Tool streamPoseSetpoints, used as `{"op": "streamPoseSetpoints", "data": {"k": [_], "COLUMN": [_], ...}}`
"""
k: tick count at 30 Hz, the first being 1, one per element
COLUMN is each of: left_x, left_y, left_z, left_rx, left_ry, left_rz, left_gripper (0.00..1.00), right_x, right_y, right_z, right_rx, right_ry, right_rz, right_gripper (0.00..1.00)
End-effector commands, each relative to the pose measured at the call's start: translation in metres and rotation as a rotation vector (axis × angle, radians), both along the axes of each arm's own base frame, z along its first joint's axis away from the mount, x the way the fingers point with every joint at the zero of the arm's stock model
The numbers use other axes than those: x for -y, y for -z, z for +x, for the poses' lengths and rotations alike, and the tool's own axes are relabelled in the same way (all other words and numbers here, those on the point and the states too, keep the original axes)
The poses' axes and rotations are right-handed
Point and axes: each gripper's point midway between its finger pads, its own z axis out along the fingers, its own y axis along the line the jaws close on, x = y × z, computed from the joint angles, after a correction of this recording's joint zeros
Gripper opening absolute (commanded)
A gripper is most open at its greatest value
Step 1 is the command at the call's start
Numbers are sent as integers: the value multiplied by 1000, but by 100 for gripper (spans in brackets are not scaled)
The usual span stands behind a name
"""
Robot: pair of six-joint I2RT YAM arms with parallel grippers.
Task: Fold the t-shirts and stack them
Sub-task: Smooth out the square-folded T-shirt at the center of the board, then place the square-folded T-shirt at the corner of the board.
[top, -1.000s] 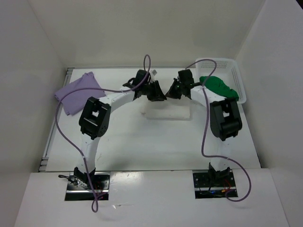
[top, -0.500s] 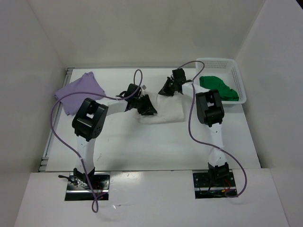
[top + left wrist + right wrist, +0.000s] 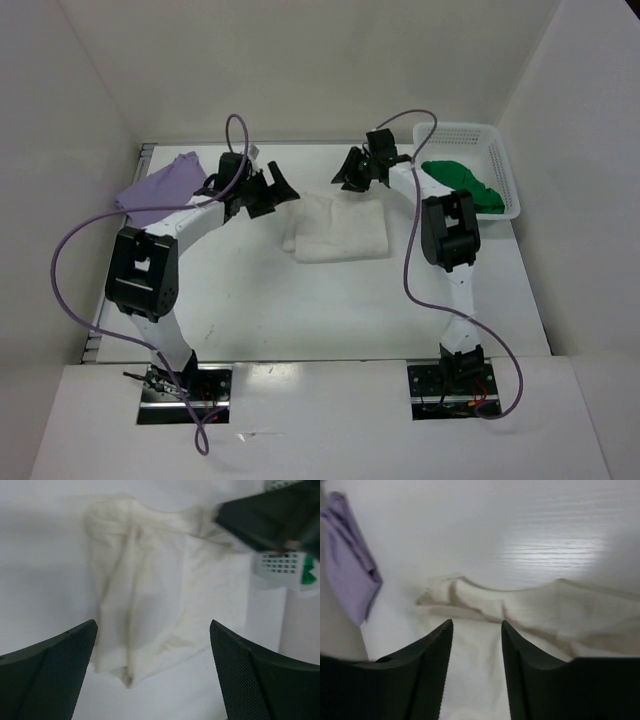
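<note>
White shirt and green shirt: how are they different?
The white shirt is folded into a flat rectangle; the green shirt is bunched in a heap. The white shirt lies on the table; the green shirt sits in the basket. Their colours differ too. Both are soft cloth.

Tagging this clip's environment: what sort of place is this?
Probably a lab test cell: plain white walls box in a white table, robot arms are mounted at its near edge, and a white t-shirt lies mid-table.
</note>
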Motion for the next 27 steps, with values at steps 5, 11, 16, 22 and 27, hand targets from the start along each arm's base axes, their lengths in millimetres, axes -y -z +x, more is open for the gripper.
{"op": "streamPoseSetpoints", "data": {"k": [5, 11, 16, 22, 27], "left_x": [-17, -6, 23, 51, 70], "left_y": [91, 118, 147, 155, 122], "left_z": [-9, -2, -16, -19, 5], "left_rx": [-125, -157, -224, -232, -194], "left_ry": [49, 89, 158, 172, 169], "left_rz": [92, 61, 43, -11, -65], "left_gripper": [100, 100, 100, 80, 19], "right_x": [20, 40, 53, 60, 75], "right_y": [-168, -176, -177, -173, -168], "right_z": [-62, -124, -160, -187, -198], "right_rx": [294, 302, 299, 287, 261], "right_ry": [-22, -14, 8, 19, 49], "right_rz": [31, 27, 23, 35, 37], "right_gripper": [54, 55, 55, 55, 56]}}
